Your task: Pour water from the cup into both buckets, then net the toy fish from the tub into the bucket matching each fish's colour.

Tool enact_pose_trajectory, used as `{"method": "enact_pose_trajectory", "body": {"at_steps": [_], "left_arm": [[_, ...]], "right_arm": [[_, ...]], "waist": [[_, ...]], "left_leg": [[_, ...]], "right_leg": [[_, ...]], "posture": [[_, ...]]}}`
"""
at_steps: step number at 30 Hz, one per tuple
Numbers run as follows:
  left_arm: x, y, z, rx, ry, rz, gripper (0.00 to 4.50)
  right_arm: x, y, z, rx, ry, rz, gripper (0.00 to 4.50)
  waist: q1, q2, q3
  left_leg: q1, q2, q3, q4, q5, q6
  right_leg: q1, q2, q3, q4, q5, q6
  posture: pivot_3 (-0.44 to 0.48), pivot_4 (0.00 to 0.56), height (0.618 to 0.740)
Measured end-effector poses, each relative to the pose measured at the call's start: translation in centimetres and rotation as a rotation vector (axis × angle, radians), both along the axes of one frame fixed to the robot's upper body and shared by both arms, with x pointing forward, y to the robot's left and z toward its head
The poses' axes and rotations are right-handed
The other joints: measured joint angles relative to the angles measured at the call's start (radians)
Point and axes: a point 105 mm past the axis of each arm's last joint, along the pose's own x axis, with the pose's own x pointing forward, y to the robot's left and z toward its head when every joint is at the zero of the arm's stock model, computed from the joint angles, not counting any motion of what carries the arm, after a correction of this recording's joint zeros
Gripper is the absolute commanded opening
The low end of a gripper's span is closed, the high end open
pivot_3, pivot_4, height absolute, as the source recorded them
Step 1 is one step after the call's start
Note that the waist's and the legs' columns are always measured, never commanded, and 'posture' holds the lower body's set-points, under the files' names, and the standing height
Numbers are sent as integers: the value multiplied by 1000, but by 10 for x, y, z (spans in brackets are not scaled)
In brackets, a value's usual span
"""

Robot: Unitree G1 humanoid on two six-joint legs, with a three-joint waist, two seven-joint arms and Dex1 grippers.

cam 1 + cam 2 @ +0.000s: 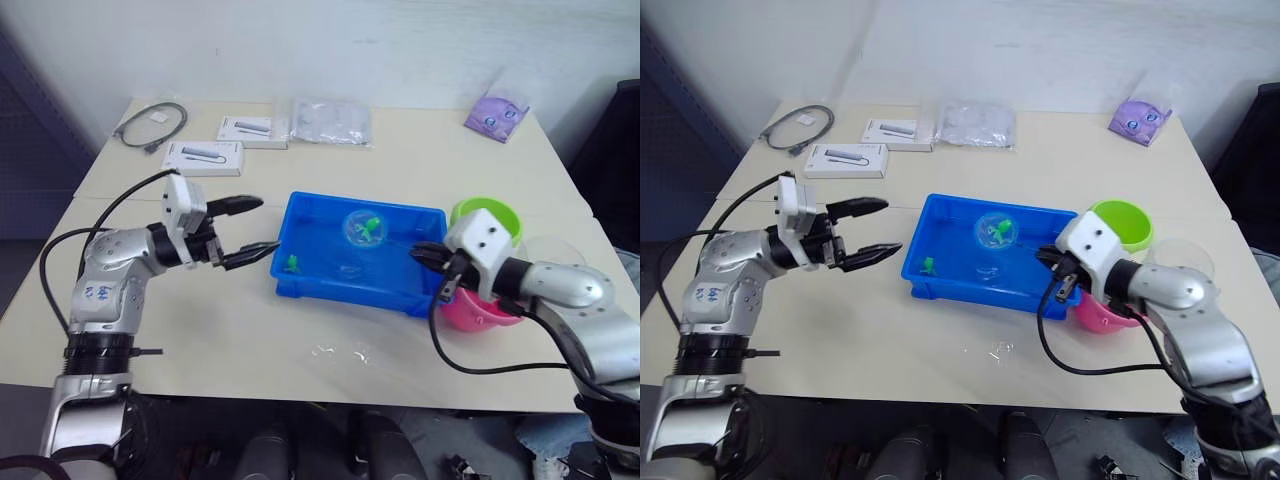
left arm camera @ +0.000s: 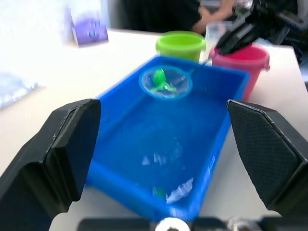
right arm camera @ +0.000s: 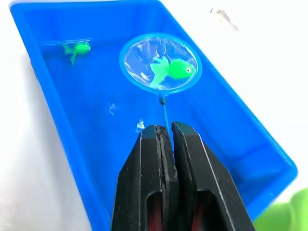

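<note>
Net [image 3: 159, 63]: small blue-rimmed hoop with fine mesh, held over the far half of the tub [image 1: 300, 215]. One green toy fish [image 3: 172, 70] lies in the mesh. The thin handle runs straight back from the hoop to the right gripper [image 3: 166, 137], so the long axis points from the tub's middle toward its right end.

Right gripper: fingers closed tight on the end of the net's handle, at the tub's right end, beside the buckets.

Tub: bright blue, shallow, rectangular, at the middle of the counter [image 1: 250, 340] toward the near edge. A second green fish [image 1: 292, 264] sits near its front left corner.

Green bucket [image 1: 490, 214]: just beyond the tub's far right corner. By colour, the netted fish belongs here; the hoop would have to travel right and slightly away along its handle line, and the right arm is plainly the nearer one.

Pink bucket [image 1: 470, 312]: by the tub's near right corner, partly behind the right arm.

Cup [image 1: 1180, 258]: clear, just right of the buckets.

Left gripper [image 1: 246, 231]: fingers spread wide, holding nothing, off the tub's left end.

Far edge of the counter: a coiled cable [image 1: 152, 125], two flat white boxes [image 1: 204, 157], a clear plastic bag [image 1: 330, 121], a purple pouch [image 1: 496, 116]. No writing can be read on any of them.
</note>
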Motion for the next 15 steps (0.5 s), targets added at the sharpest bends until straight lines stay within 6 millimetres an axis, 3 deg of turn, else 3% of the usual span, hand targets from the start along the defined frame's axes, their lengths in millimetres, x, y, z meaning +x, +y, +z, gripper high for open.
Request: {"method": "enact_pose_trajectory", "body": {"at_steps": [4,9,15], "left_arm": [[4,-16,13,-56,-27,-23,4489],[6,-35,14,-83,-10,-73,4489],[10,-50,10,-108,14,-113,4489]], "right_arm": [[-12,-16,8,39,22,-49,0],[-21,-38,26,98,-8,-143,0],[-27,-87,32,80,-62,-341,0]], "waist": [[-1,0,0],[-1,0,0],[9,0,0]], "left_leg": [[0,0,0,0,0,0],[1,0,1,0,0,0],[1,0,2,0,1,0]], "right_leg": [[0,1,0,0,0,0],[0,1,1,1,0,0],[1,2,3,0,1,1]], "posture": [[0,150,740],[0,150,740],[0,150,740]]}}
